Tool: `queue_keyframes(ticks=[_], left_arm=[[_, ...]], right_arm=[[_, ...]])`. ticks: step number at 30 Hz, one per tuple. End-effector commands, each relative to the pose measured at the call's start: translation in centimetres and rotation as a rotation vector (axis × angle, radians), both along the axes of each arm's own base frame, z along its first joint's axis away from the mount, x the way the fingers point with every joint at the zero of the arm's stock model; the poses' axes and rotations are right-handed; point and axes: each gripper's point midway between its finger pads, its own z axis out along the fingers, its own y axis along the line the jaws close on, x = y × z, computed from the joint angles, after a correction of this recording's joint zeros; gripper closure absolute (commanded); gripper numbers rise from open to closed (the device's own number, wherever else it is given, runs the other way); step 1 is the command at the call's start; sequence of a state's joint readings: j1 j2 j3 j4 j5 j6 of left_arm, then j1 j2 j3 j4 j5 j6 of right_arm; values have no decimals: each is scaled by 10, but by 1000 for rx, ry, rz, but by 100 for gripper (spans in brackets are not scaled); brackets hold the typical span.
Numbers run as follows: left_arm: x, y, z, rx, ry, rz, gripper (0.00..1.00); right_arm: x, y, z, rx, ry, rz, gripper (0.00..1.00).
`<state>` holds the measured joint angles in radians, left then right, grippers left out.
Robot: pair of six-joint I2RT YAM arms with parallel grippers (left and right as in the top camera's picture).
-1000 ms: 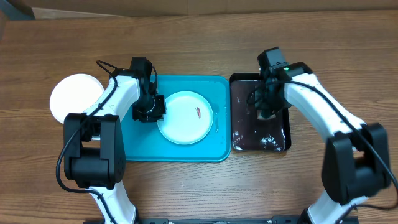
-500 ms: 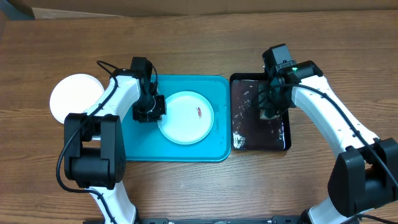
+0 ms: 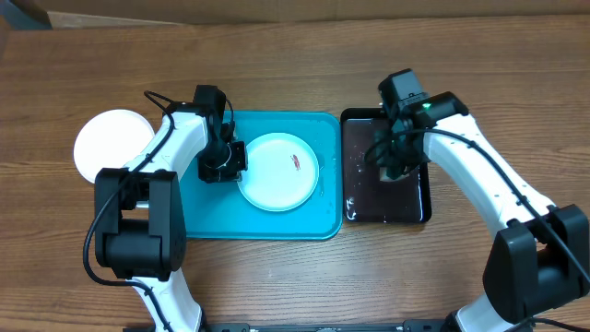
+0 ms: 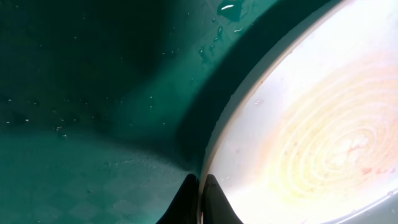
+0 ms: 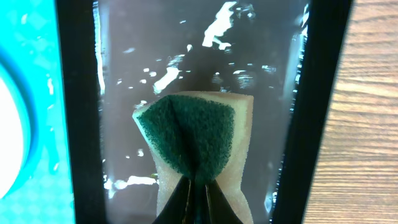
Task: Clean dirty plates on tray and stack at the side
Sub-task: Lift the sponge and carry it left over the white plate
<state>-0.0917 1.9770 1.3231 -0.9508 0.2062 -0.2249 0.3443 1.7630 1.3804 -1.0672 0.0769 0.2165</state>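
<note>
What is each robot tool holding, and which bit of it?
The left tool pinches the plate by its rim. The right tool pinches the sponge by the middle of its green top, which bunches up.

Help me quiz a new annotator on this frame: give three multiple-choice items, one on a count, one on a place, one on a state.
1. What lies on the turquoise tray?
A nothing
B one plate
C three stacked plates

2. Where is the green sponge?
A on the turquoise tray
B on the bare wood
C over the black tray, in the right gripper

3. The left gripper is:
A shut on the plate's rim
B open above the wood
C holding the sponge

Answers:
1 B, the overhead view shows a single plate there.
2 C, the right wrist view shows it pinched above the dark tray.
3 A, the left wrist view shows the rim clamped.
</note>
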Motion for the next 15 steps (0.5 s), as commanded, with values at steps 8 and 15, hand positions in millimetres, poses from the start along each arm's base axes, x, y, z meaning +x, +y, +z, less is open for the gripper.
queue_keyframes(ticks=[8, 15], left_arm=[[8, -4, 14, -6, -49, -24, 96], [9, -4, 14, -6, -52, -24, 96]], right_arm=[[4, -12, 17, -98, -61, -86, 96], [0, -8, 17, -102, -51, -70, 96]])
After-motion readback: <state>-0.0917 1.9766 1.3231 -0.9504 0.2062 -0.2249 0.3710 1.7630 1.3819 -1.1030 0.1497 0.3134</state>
